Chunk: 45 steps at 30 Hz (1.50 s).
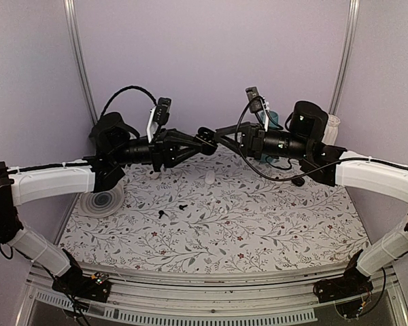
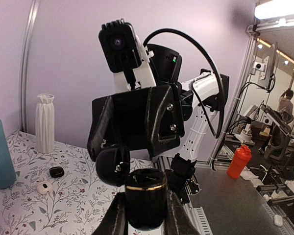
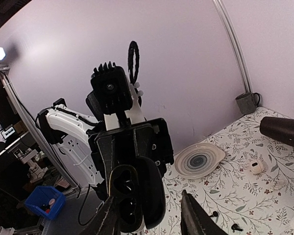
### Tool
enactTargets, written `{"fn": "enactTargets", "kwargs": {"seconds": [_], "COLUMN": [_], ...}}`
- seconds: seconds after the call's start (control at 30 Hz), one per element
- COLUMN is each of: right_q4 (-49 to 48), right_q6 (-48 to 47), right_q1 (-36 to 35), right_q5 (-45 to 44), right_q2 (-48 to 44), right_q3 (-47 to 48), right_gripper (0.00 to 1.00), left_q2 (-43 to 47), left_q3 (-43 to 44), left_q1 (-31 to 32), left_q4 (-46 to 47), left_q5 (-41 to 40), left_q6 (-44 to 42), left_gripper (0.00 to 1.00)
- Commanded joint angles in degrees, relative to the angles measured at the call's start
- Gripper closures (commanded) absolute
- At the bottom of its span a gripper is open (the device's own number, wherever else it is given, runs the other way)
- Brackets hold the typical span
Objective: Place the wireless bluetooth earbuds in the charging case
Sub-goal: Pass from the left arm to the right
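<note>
**Black case up in the air, both buds on the cloth**

Black short-stemmed wireless earbuds (image 1: pixel 183 206): two, lying on the floral tablecloth (image 1: pixel 272 231) below the small black pebble-shaped charging case (image 2: pixel 145 193) and nearer the arm bases than it. They are close together, not touching. They look tiny, light and glossy, so likely to skid or flip if nudged. I'd pinch across the body at low force, leaving the stem free.

The case is in mid-air over the middle of the cloth, and its lid looks swung open. The left gripper (image 2: pixel 145 208) is clamped on the case's lower body, just under the gold band. The shell is rigid and smooth, and the hinge is probably the weak point, so hold the body, not the lid. The right gripper (image 3: pixel 149 205) faces the case with its jaws apart either side of it. I see nothing held in them.

Beyond the case on the cloth are a small white rounded object (image 1: pixel 209 178) and a white ribbed vase (image 2: pixel 45 122).

Hard to make out:
- The case's cavities are only partly visible.
- From above, both sets of fingers cover the case.
- I can't tell which way the buds are lying.
- I can't tell whether the right fingers touch the lid.
</note>
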<state>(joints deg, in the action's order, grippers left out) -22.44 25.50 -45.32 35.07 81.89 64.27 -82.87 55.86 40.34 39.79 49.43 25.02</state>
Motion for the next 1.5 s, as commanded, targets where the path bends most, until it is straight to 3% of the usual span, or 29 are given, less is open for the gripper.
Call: {"fn": "enactTargets", "kwargs": {"seconds": [0.0,0.27,0.53,0.7,0.87,1.03,1.47], "right_q4": [-1.46,-1.46,-2.32,-2.78,-2.85,-2.67,6.96], "right_q6": [0.67,0.79,1.59,2.25,2.33,1.54,-6.83], "right_q1": [-0.41,-0.50,-0.48,-0.52,-0.51,-0.47,-1.31], "right_q5": [0.80,1.67,2.34,3.22,3.15,1.50,-4.41], "right_q2": [1.18,2.05,2.34,2.58,2.40,1.20,-0.49], "right_q3": [1.63,2.26,2.59,2.61,2.70,2.45,5.47], "right_gripper": [0.60,0.67,0.80,0.94,0.97,0.97,0.97], "left_q2": [0.54,0.60,0.44,0.53,0.38,0.20,1.53], "left_q3": [-0.37,-0.40,-0.52,-0.57,-0.40,-0.64,0.06], "left_q1": [-0.35,-0.52,-0.52,-0.57,-0.57,-0.59,-0.80], "left_q4": [0.54,0.61,0.69,1.02,0.78,0.29,-5.39], "left_q5": [-0.13,0.46,1.10,1.07,0.92,0.32,-0.08], "left_q6": [-0.93,-0.63,-0.36,-0.23,0.10,0.62,-2.12], "left_gripper": [1.00,1.00,1.00,1.00,1.00,0.70,0.56]}}
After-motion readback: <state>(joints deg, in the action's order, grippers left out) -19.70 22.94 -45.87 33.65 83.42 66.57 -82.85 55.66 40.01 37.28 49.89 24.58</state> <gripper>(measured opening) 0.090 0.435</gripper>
